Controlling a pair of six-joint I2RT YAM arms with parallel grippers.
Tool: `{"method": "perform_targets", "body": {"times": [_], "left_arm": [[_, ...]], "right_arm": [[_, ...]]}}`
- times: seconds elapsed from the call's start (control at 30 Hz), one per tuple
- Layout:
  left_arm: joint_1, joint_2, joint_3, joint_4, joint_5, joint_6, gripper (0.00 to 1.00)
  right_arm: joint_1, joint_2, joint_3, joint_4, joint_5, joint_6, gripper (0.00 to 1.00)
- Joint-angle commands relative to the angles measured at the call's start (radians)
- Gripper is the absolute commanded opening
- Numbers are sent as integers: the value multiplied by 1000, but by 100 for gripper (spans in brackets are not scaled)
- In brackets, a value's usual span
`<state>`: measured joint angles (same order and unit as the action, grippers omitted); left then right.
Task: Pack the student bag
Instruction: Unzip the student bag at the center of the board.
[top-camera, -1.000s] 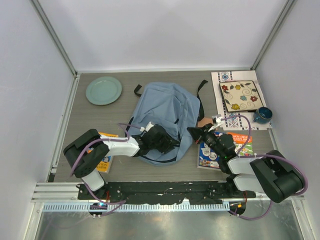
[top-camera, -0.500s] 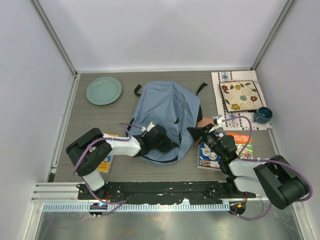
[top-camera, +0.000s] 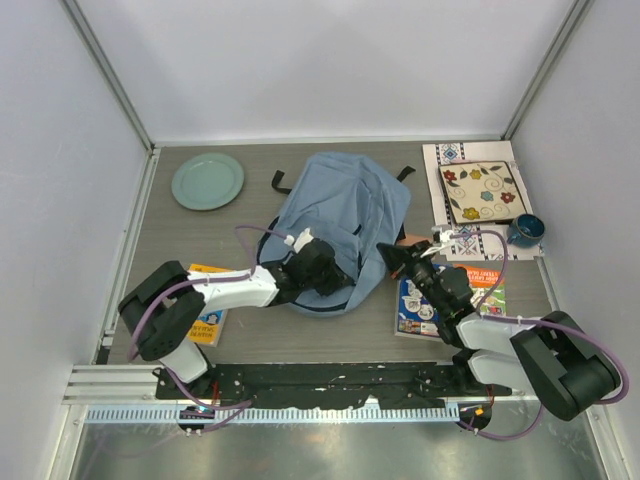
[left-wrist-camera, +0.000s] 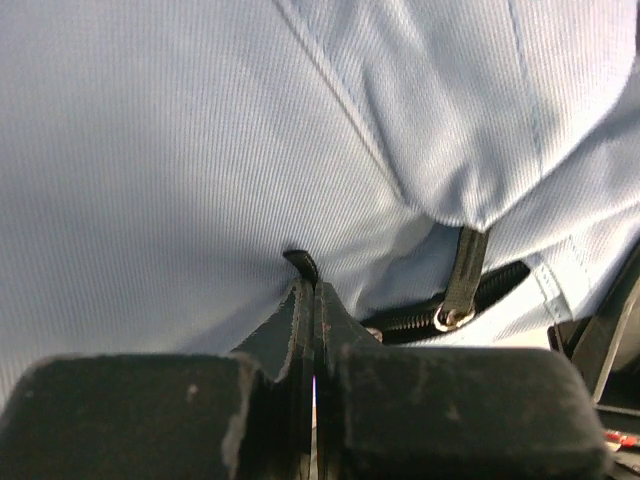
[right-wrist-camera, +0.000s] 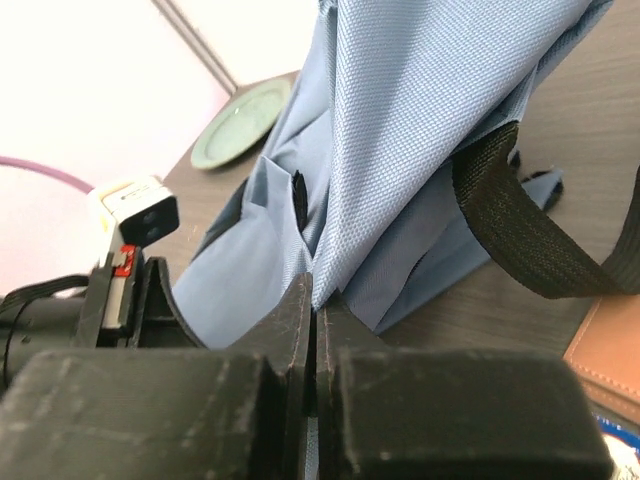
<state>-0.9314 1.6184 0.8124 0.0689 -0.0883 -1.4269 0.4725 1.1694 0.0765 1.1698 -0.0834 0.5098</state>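
Far left, a green plate (top-camera: 207, 180) is sitting on the table (top-camera: 250, 215), well apart from everything else. Nearer the bases, an orange book (top-camera: 208, 318) is lying flat, partly under the left arm.

The left claw (top-camera: 318, 272) is at the near part of the backpack (top-camera: 340, 215). In the wrist view its fingers (left-wrist-camera: 340, 330) are squeezed fully together, and the tips are nipping what looks like a small dark tab on the fabric; it's too close to be sure. A zipper pull (left-wrist-camera: 455, 300) is hanging just right of the tips.

The backpack is lying mid-table, top end pointing away from the arms, the near-right edge bunching upward.

The right claw (top-camera: 392, 255) is clamping that near-right edge. In its wrist view the fingers are tight together with blue cloth rising straight out of the tips (right-wrist-camera: 313, 300), and a black strap (right-wrist-camera: 510, 215) is drooping beside it.

Books (top-camera: 420, 305) are lying under the right arm. Far right, a flowered tile (top-camera: 483, 191) is resting on a patterned mat (top-camera: 445, 158), with a blue mug (top-camera: 524, 230) just beside it.
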Motion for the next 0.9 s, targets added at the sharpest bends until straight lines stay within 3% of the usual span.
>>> {"method": "perform_targets", "body": {"times": [0.0,0.17,0.27,0.73,0.83,0.87], "left_arm": [[6,-60,45,-102,-45,126,0],[5,-83,50,-168,-22,189,0],[2,-115,15,-182,-34,186,0],[2,-290,-58,-328,-172,213,0],[2,-313,-53,-386,-189,233,0],[2,-319,-58,-380,-195,238,0]], "right_arm": [[3,15,109,168,186,85,1],[-6,82,170,117,258,156,1],[-12,142,160,174,280,176,1],[-47,354,100,395,154,274,1],[-109,374,114,349,105,392,13],[-129,372,130,305,11,432,30]]}}
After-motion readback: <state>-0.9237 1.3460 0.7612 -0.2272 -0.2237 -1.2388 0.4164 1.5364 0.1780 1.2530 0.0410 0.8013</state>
